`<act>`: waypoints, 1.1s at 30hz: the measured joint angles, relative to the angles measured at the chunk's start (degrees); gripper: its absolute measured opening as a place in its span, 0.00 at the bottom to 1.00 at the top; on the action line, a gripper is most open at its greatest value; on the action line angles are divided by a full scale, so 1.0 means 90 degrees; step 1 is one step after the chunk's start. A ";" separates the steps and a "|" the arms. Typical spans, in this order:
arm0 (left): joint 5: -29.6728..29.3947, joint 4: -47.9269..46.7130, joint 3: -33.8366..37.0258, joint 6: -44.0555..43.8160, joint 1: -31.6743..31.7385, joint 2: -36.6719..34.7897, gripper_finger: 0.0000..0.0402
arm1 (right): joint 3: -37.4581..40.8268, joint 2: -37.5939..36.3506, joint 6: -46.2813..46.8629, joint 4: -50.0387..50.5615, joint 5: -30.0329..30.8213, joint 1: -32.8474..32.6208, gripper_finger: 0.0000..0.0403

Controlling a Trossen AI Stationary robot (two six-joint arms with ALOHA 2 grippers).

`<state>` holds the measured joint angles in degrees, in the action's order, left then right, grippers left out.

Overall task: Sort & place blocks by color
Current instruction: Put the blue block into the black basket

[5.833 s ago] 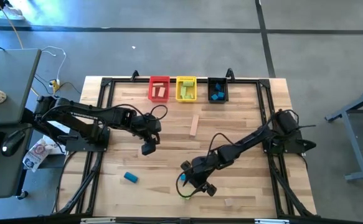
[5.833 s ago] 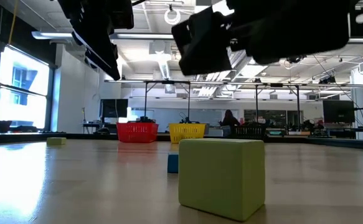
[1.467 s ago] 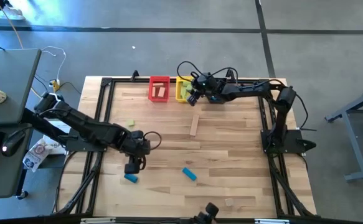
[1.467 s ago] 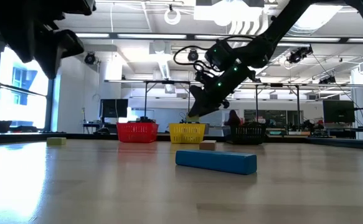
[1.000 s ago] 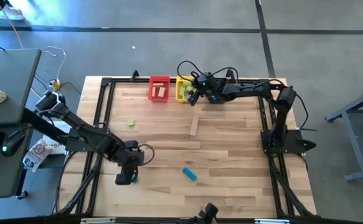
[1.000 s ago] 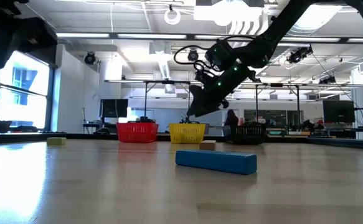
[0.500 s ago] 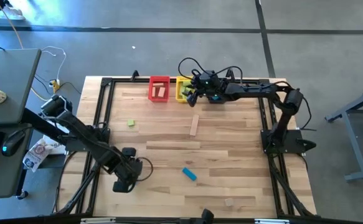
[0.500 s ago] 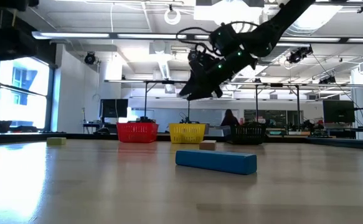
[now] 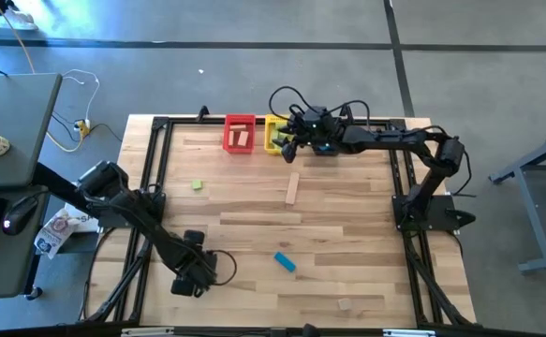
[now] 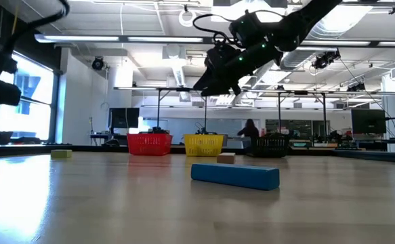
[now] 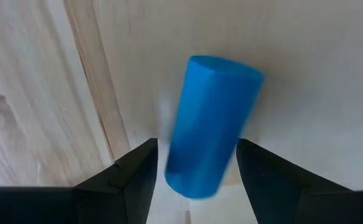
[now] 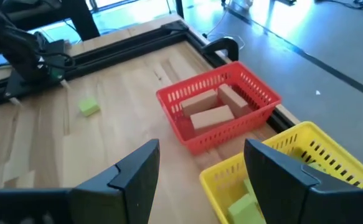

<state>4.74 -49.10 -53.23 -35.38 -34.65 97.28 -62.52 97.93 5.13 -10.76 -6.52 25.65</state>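
**Now the left arm is on the blue cylinder, and the right has dropped its green block**

Look at the yellow bin [image 9: 278, 134] as your landmark. Your right gripper [image 9: 289, 147] hangs just over its near edge with fingers spread and nothing between them; a moment ago it was lower by the bin, and it has since lifted, so I judge the green block it carried is now among the green pieces in the bin [image 12: 243, 206]. The red bin [image 12: 218, 112] beside it holds pale wood blocks.

Your left gripper [image 9: 188, 281] has swung well away from the yellow bin toward the near-left part of the table [image 9: 347, 215]. Its wrist view shows a blue cylinder block [image 11: 212, 124] between open fingers [image 11: 131, 171], not yet clamped.

Still loose: a blue bar [image 9: 285, 262], a green cube [image 9: 197, 185], a long wood bar [image 9: 292, 187] and a small wood block [image 9: 345, 303]. Close on the cylinder next, I'd suggest; it may roll.
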 joint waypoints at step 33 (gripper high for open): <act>-0.2333 0.0832 -0.0053 -0.0172 0.1037 0.0121 0.26 | -0.0005 -0.0947 -0.1284 0.2731 -0.0449 -0.2277 0.55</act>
<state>-16.25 -41.62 -53.71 -36.93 -25.32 98.37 -62.57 89.41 -6.43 13.82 -10.57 5.15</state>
